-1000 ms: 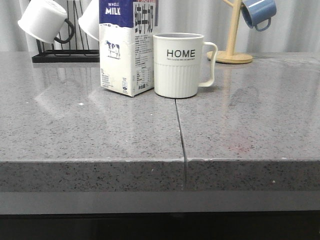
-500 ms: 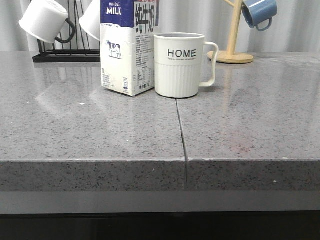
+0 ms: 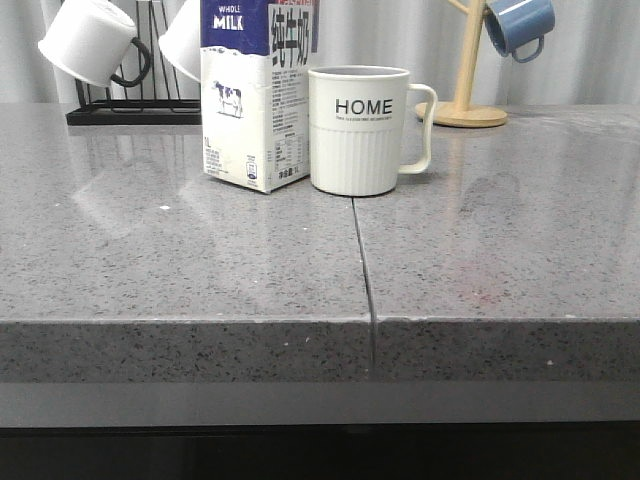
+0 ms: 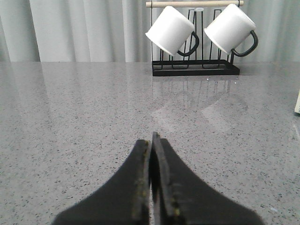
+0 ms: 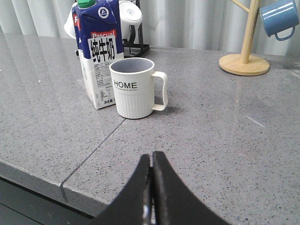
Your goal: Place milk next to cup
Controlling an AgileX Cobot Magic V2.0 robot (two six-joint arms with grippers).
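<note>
The milk carton, white with a dark blue top, stands upright on the grey counter, touching or nearly touching the left side of the cream HOME cup. Both also show in the right wrist view, the milk to the left of the cup. My right gripper is shut and empty, well back from the cup near the counter's front edge. My left gripper is shut and empty over bare counter, away from both. Neither gripper shows in the front view.
A black rack with plain white mugs stands at the back left, also in the left wrist view. A wooden mug tree holding a blue mug stands at the back right. A seam runs through the counter.
The front view has shifted very slightly; the milk and cup stand as before.
</note>
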